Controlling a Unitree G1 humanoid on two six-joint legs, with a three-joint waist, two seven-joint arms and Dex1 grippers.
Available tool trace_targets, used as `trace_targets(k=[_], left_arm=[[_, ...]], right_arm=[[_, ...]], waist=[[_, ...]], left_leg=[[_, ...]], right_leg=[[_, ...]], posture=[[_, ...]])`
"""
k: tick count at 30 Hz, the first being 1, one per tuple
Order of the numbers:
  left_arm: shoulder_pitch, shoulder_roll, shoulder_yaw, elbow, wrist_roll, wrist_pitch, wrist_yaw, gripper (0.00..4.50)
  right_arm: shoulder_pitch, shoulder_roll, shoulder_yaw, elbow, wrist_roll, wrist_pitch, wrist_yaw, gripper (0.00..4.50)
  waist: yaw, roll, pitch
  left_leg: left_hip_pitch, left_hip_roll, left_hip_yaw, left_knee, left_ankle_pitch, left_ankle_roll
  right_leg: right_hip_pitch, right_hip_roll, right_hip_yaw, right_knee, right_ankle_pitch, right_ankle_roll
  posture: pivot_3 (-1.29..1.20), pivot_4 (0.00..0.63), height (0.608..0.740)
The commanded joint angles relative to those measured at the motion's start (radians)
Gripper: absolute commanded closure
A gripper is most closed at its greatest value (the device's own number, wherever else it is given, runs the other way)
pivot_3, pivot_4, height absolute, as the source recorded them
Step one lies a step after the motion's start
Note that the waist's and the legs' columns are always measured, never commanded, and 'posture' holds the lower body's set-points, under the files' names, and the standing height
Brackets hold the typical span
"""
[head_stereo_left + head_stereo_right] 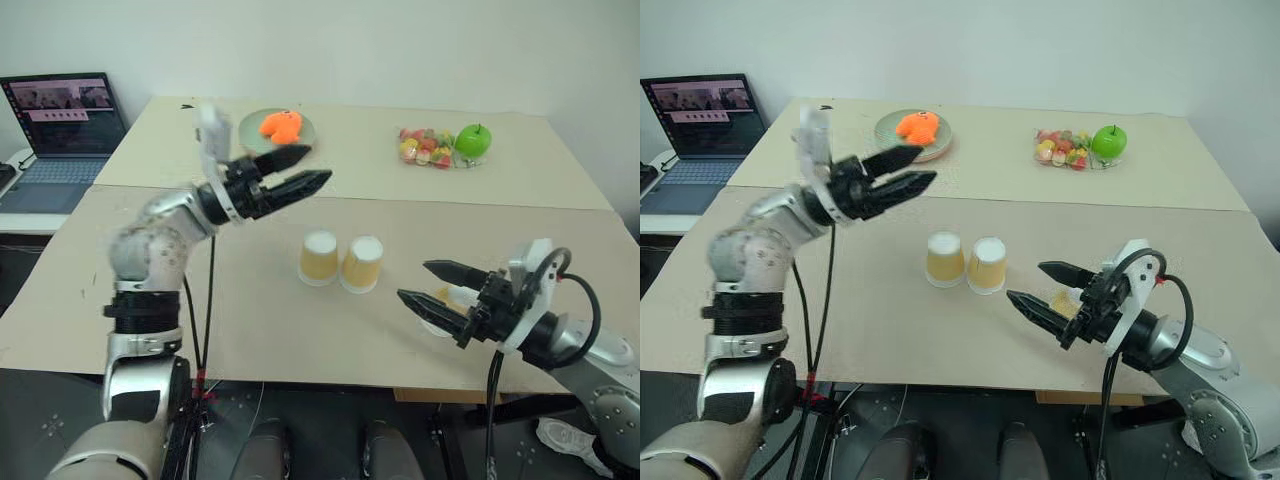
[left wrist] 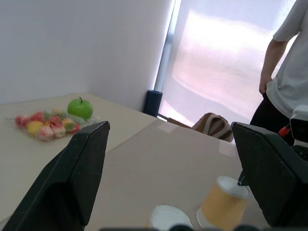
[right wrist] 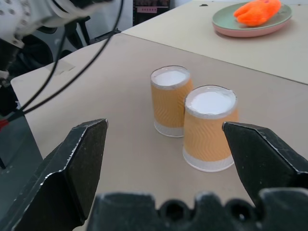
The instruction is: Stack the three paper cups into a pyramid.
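Yellow-orange cups, 2 upturned, stand between both spread grippers.

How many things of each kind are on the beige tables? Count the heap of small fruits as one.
Paper cups: 3 (one partly hidden)
Green plate: 1
Orange toy: 1
Green apple: 1
Heap of small fruits: 1
Total: 7

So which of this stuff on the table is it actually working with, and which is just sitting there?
Part of the job:
- two upside-down paper cups side by side
- third cup, partly hidden behind the right gripper

Just lying about:
- green plate with orange toy
- green apple
- candies
- laptop
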Motion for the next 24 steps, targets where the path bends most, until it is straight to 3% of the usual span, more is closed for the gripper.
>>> trace_targets(k=[1,6,10,16,24], left_arm=[[0.018,0.064,-0.072,-0.136,-0.046,0.039,-0.094,0.20],[0.043,0.093,-0.157,-0.180,-0.035,0.017,-0.171,0.20],[0.040,0.066,-0.216,-0.139,0.005,-0.037,-0.198,0.20],[0.013,0.009,-0.273,-0.053,0.041,-0.095,-0.227,0.20],[0.035,0.003,-0.345,0.023,0.148,-0.203,-0.280,0.20]], right_arm=[[0.019,-0.063,-0.191,0.023,0.010,-0.028,0.028,0.00],[0.126,-0.134,-0.393,0.025,0.029,0.006,0.097,0.00],[0.245,-0.104,-0.467,0.010,0.000,-0.001,0.114,0.00],[0.381,0.013,-0.360,0.029,-0.153,-0.088,0.097,0.00],[0.362,0.105,-0.206,0.078,-0.263,-0.178,0.082,0.00]], waist=[[0.006,0.000,0.000],[0.010,0.000,0.000],[0.008,0.000,0.000],[0.003,0.000,0.000],[-0.001,0.002,0.000]], left_leg=[[0.000,0.000,0.000,0.000,0.000,0.000],[0.002,0.000,0.000,0.000,0.000,0.000],[0.004,0.000,0.000,-0.001,0.000,0.000],[0.004,0.000,0.001,-0.001,0.000,0.000],[0.004,0.000,0.001,-0.001,0.000,0.000]], right_leg=[[0.001,0.000,0.000,0.000,0.000,0.000],[0.003,0.000,0.000,-0.001,0.000,0.000],[0.004,0.000,0.000,-0.001,0.000,0.000],[0.004,0.000,0.001,-0.001,0.000,0.000],[0.003,0.001,0.002,0.000,0.000,0.000]], posture=[[0.00,0.150,0.676],[0.00,0.150,0.676],[0.00,0.150,0.676],[0.00,0.150,0.676],[0.00,0.150,0.676]])
